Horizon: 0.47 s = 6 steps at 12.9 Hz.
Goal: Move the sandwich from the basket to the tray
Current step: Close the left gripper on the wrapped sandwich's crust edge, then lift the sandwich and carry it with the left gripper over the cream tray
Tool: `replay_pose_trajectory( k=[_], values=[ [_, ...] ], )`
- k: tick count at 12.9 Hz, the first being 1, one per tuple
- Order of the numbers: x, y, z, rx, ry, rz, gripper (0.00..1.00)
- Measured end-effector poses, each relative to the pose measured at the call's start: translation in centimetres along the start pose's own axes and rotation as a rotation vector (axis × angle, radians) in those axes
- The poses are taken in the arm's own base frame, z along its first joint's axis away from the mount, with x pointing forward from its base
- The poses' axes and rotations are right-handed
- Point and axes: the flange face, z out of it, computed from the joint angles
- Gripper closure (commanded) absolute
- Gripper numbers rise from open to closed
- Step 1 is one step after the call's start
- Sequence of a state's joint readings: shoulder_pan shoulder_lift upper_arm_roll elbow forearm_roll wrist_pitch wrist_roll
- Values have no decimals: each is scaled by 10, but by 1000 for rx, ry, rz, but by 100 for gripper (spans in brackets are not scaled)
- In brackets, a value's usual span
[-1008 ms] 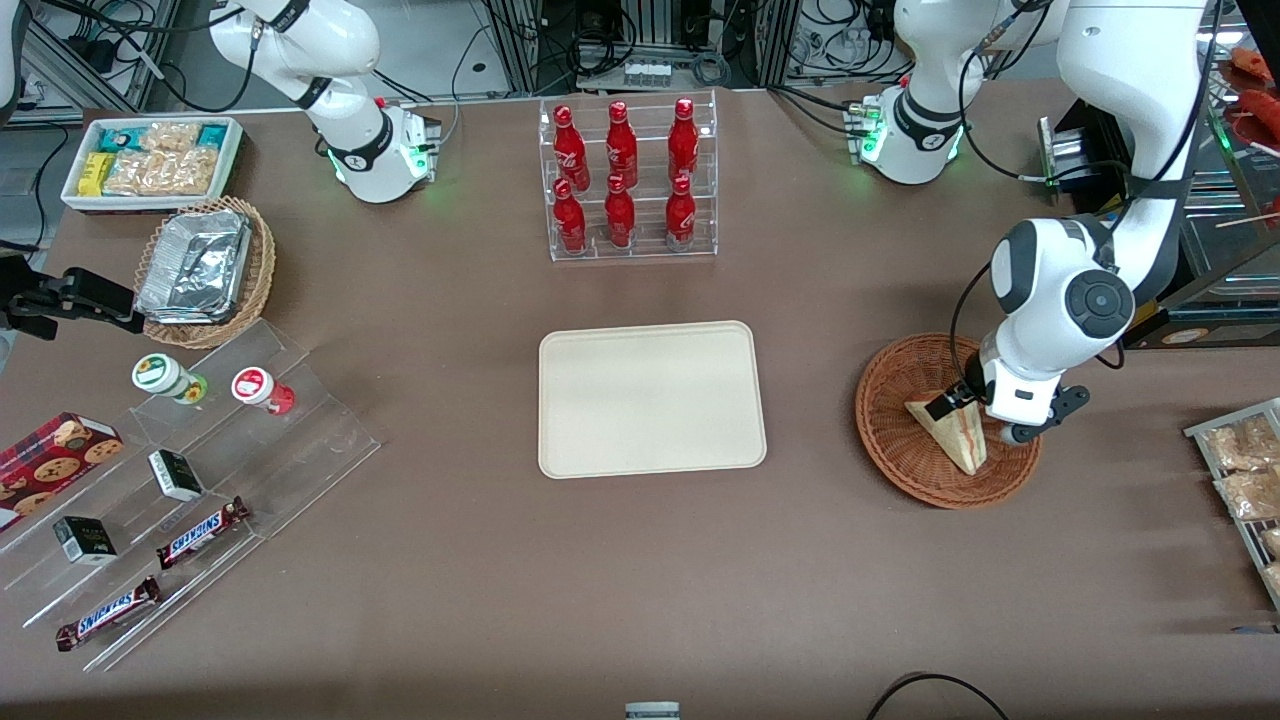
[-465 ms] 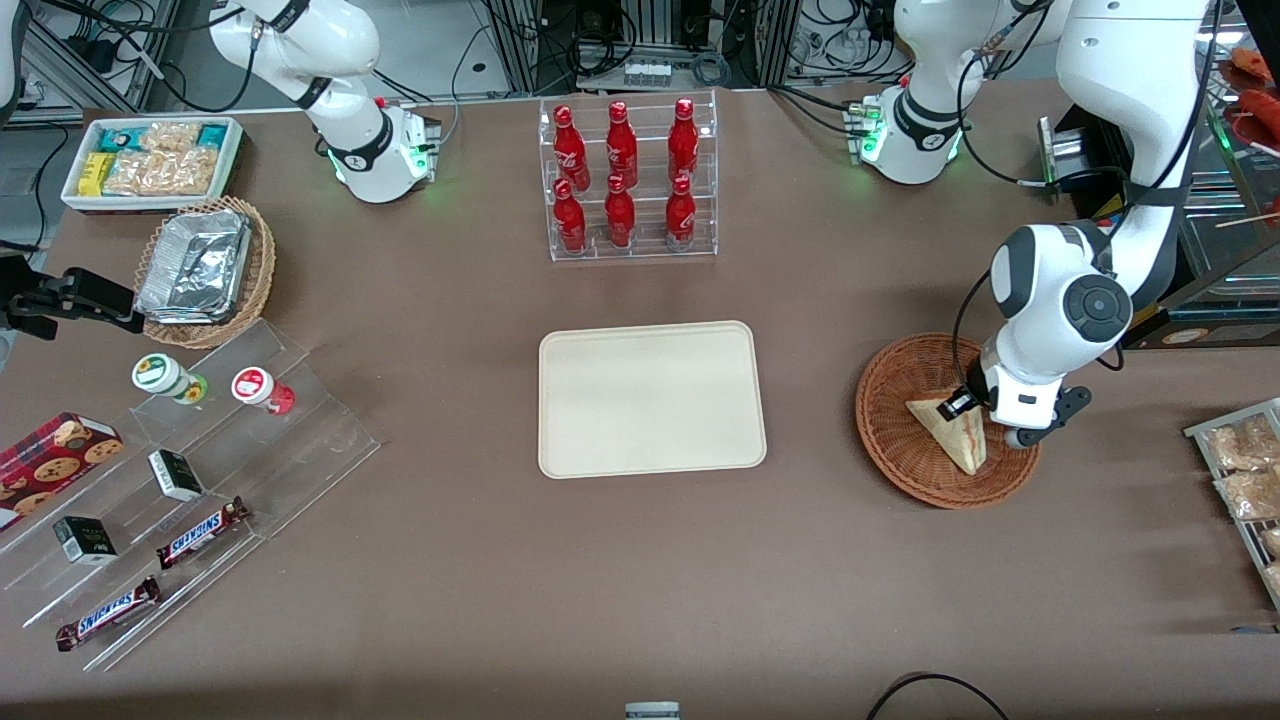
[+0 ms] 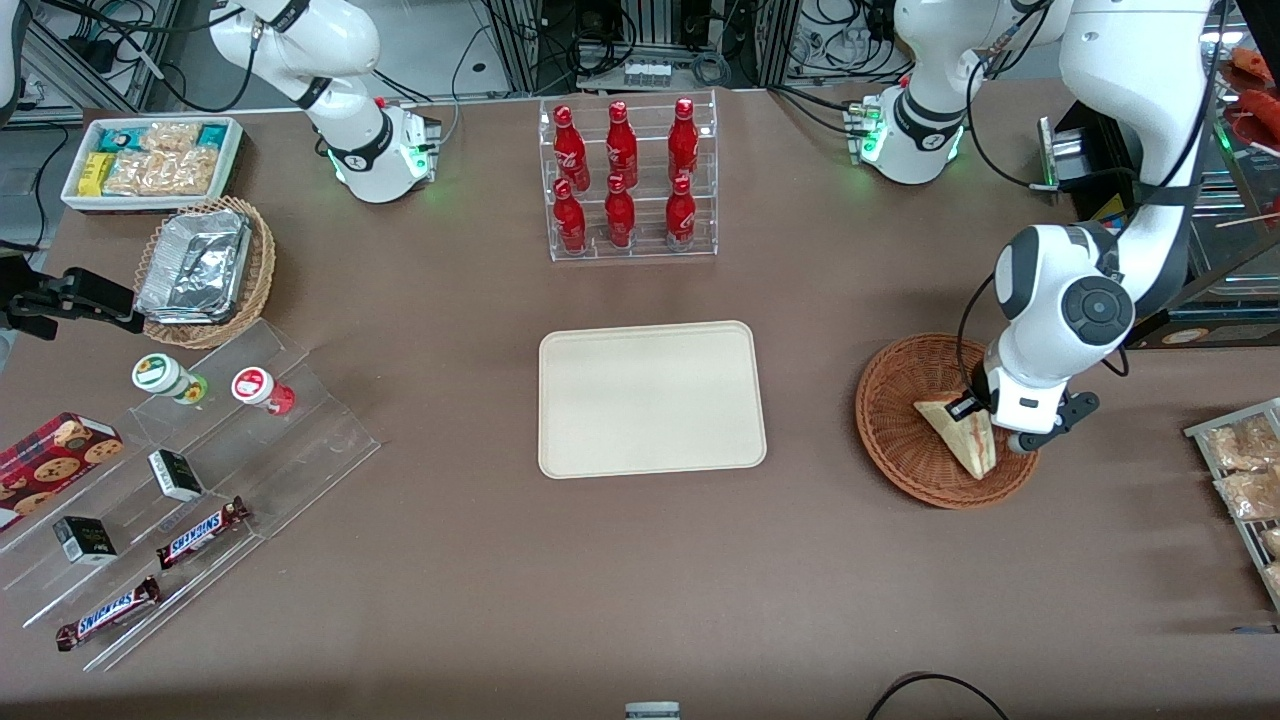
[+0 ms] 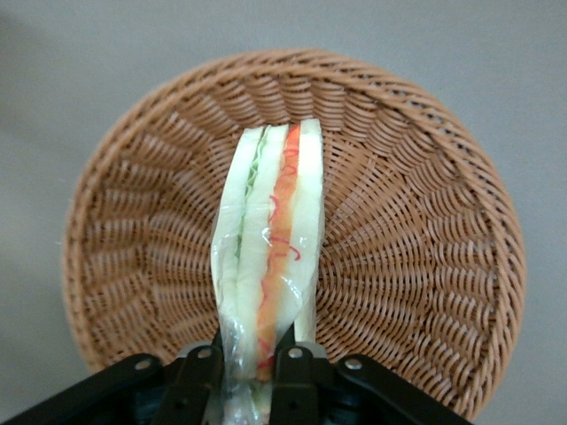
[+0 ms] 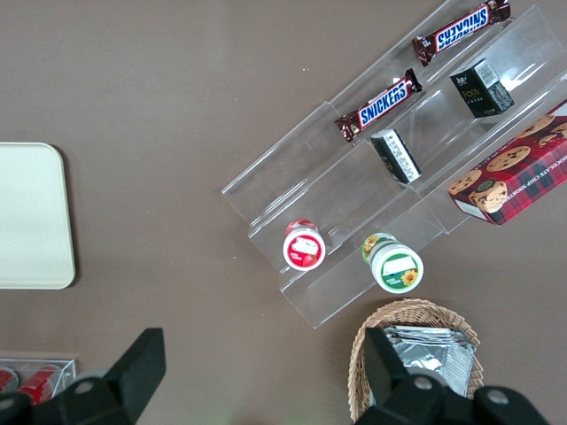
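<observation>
The sandwich, a wrapped pale wedge with pink, orange and green layers, is over the round reddish-brown basket at the working arm's end of the table. My gripper is shut on the sandwich's wide end, and the wedge's point hangs over the part of the basket nearest the front camera. In the left wrist view the fingers pinch the wrapped sandwich at its edge, with the basket beneath it. The cream tray lies bare mid-table, toward the parked arm from the basket.
A clear rack of red bottles stands farther from the front camera than the tray. Packets on a wire rack lie at the table's edge beside the basket. A stepped acrylic stand with snacks and a foil-filled basket sit toward the parked arm's end.
The gripper and the sandwich have shifted slightly toward the working arm's end of the table, over the basket. The grip has stayed shut.
</observation>
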State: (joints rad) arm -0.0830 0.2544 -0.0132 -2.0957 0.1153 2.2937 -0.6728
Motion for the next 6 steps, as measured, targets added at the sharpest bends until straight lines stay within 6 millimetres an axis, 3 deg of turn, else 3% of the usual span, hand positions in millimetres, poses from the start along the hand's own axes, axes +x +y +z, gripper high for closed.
replay_pose_trajectory(
  k=[3,6],
  values=[
    [2,36,-65,48,-6,58,100],
    [-19,82,-129,55,11,135,100]
  ],
)
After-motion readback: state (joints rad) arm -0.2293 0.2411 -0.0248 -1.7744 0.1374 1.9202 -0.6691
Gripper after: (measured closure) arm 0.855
